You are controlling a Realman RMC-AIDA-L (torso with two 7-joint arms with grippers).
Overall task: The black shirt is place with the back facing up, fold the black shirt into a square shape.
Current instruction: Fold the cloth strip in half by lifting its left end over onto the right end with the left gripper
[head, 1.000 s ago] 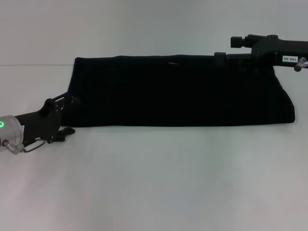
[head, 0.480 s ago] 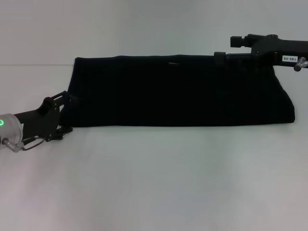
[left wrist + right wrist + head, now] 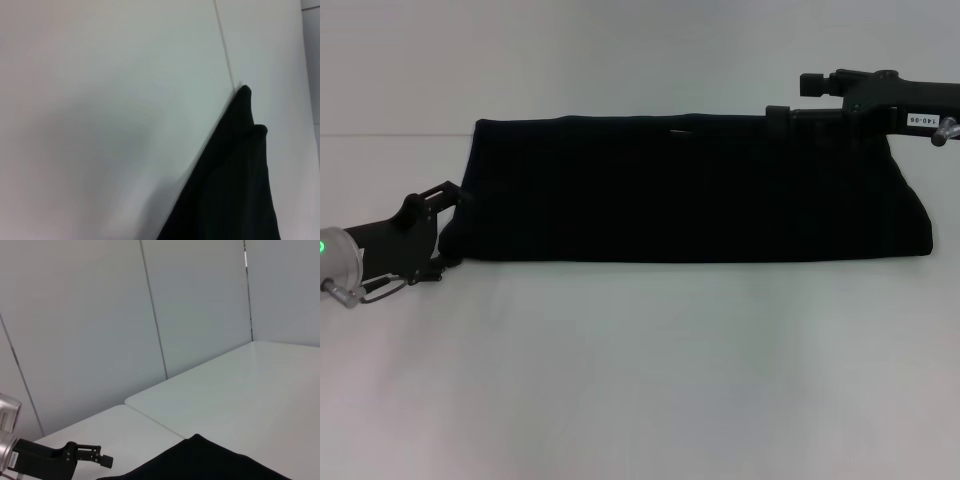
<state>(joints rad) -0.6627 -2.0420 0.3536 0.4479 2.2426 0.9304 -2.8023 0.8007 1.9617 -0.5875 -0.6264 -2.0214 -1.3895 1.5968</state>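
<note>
Head view: we see the black shirt folded into a long, soft matte band on the white table.
Our left gripper meets its near-left corner, our right gripper is high above its far right part; both are open, neither grips the shirt.

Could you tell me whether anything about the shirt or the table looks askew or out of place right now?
Nothing stands out. The black shirt lies flat on the white table as a long folded band with fairly straight edges. The left gripper sits at its left end, the right gripper is high above its far right part.
</note>
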